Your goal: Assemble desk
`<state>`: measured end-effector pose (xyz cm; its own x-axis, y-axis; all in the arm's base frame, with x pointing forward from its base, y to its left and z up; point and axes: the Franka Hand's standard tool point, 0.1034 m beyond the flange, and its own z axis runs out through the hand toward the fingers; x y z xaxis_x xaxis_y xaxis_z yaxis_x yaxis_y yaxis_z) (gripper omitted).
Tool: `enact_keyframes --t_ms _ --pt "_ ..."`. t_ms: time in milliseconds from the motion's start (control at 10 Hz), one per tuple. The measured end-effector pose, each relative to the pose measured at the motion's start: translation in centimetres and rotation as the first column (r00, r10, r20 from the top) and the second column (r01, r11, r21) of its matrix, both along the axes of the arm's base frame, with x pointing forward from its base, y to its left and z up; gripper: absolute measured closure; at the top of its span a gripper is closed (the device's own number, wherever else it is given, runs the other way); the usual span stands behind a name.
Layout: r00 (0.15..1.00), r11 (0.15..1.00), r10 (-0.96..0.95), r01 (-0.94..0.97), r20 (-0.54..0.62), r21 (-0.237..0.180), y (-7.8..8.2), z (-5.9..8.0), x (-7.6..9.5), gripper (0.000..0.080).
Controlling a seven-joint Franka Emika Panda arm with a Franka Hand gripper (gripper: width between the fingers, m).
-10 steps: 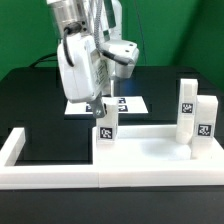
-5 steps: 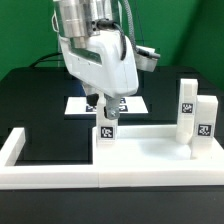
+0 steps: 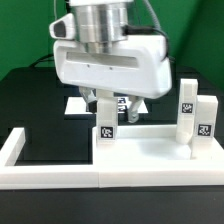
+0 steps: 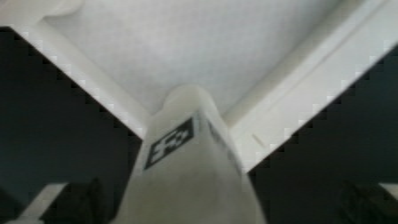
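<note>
The desk's white tabletop (image 3: 150,152) lies flat at the front, toward the exterior view's right. One short square leg (image 3: 107,128) with a tag stands upright at its far corner on the exterior view's left. My gripper (image 3: 112,106) hangs just above this leg, open, with a finger on either side of the top and a gap to each. In the wrist view the same leg (image 4: 178,165) rises between the dark fingers (image 4: 63,202), and the gripper (image 4: 222,208) is not clamped on it. The tabletop (image 4: 196,50) fills the background there. Two more legs (image 3: 188,108) (image 3: 205,127) stand upright at the tabletop's side on the exterior view's right.
A long low white border wall (image 3: 20,150) runs along the front and the exterior view's left side of the black table. The marker board (image 3: 78,104) lies behind the arm, partly hidden by it.
The jaws have spread apart and let go of the upright leg, which stays standing. The wrist has turned, so the hand now faces the exterior camera broadside.
</note>
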<state>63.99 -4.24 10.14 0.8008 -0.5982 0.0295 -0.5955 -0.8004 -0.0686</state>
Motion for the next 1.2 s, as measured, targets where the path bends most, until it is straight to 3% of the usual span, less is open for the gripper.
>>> enact_keyframes --t_ms 100,200,300,400,500,700,900,1200 --pt "0.999 0.999 -0.034 0.034 -0.001 0.002 -0.2 0.0 0.0 0.015" --pt "0.999 0.999 -0.044 0.044 -0.002 0.002 -0.2 0.0 0.0 0.0238" --pt "0.999 0.999 -0.045 0.045 -0.003 -0.003 -0.6 0.0 -0.1 0.042" --pt "0.998 0.998 -0.061 0.061 -0.01 -0.004 -0.8 0.0 -0.3 0.042" --pt "0.986 0.987 -0.163 0.163 -0.021 0.003 -0.8 -0.1 -0.4 0.0485" --pt "0.966 0.966 -0.257 0.257 -0.033 0.008 -0.7 -0.2 -0.6 0.0495" --pt "0.841 0.84 -0.539 0.541 -0.047 0.035 -0.7 -0.4 -0.8 0.0495" --pt "0.567 0.561 -0.816 0.824 -0.116 0.081 0.2 -0.2 -0.1 0.0506"
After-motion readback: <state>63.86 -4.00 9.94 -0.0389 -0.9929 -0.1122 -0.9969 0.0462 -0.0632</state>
